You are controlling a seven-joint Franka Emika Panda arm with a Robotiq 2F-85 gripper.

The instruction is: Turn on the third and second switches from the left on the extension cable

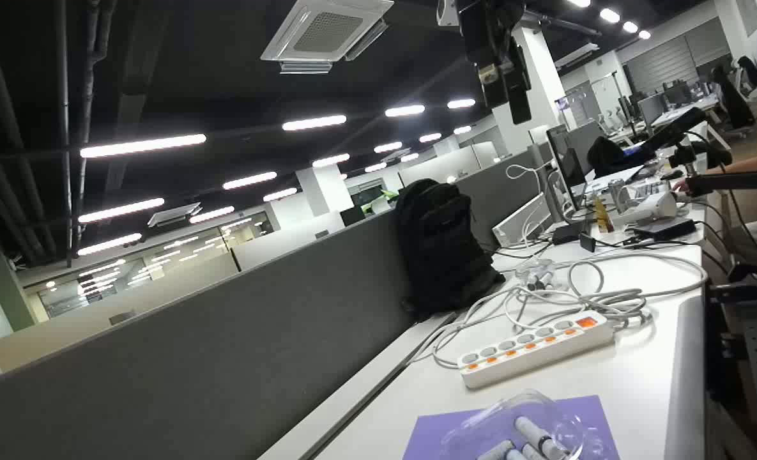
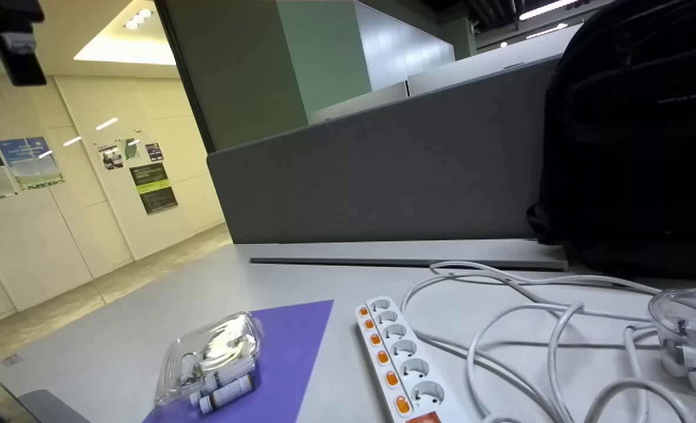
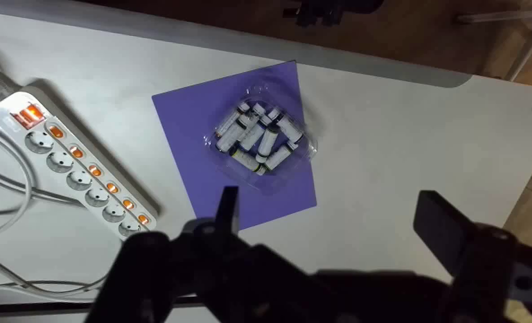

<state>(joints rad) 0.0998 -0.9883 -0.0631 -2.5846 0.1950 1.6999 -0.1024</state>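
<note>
Hanging high above the tabletop [image 3: 382, 148], the tool [image 3: 327, 197] has its fingers [image 3: 441, 229] spread wide apart, with nothing between them. The strip [image 3: 78, 163] lies on the tabletop well off to the left side of the wrist view, past the purple sheet [image 3: 176, 130], so the coming move probably calls for a sideways shift before any lowering. Its long axis slants there: the end with the master switch [image 3: 31, 113] and cord [image 3: 29, 181] is at upper left, the opposite end lower and nearer the tool, and the six small switches [image 3: 95, 170] run in line along the side facing the sheet. For such tiny targets a single fingertip, or both brought together, would likely press more cleanly than this wide spread. Which end counts as left cannot be told: from the cord end or the opposite one, the second and third fall on different switches. Whether any is on is also hard to make out. In the wrist view the tool's dark body seems to hide a sliver of the strip's nearer end; in an exterior view the strip [image 2: 394, 359] is cut off at the master switch, and in both exterior views the tool runs past the frame's edge.
</note>
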